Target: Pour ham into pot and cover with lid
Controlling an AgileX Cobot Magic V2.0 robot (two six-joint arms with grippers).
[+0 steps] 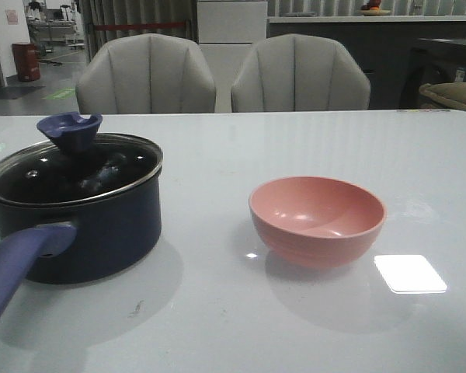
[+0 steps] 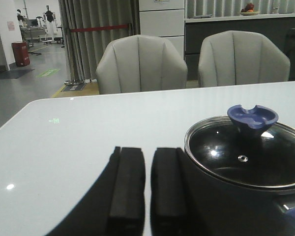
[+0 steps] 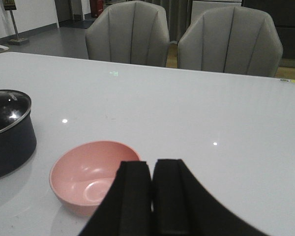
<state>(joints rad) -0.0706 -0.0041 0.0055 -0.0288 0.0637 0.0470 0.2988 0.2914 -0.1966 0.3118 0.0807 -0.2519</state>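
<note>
Left gripper (image 2: pixel 146 189): two black fingers (image 2: pixel 128 184) are seen nearly together, a thin slit between them; nothing is held. It is seen well above the table, just beside the pot.
Right gripper (image 3: pixel 151 194): black fingers (image 3: pixel 168 196) are pressed almost together, only a hairline gap visible; nothing is held. It is seen high and well back from the pink bowl, whose near rim is partly covered by the fingers.
Arms in front view: neither gripper is seen there.
Pot (image 1: pixel 101 229): dark navy saucepan, stood upright on the left side of the table; its long purple-blue handle (image 1: pixel 15 268) is pointed toward the camera and to the left.
Lid (image 1: pixel 74 167): glass with steel rim, seated flat on the pot's rim so that the pot is closed; blue notched knob (image 1: pixel 70 130) is set at its middle. A small vent hole is noted in the left wrist view.
Ham: cannot be made out; the glass is dark and glared, so the pot's contents cannot be told.
Pink bowl (image 1: pixel 317 220): upright, right of the pot and well apart from it; its inside is seen bare in front and right wrist views.
Table (image 1: pixel 217 326): white, glossy, with a bright reflected patch near the bowl.
Chairs (image 1: pixel 146 74): two grey padded ones are set behind the far table edge.
</note>
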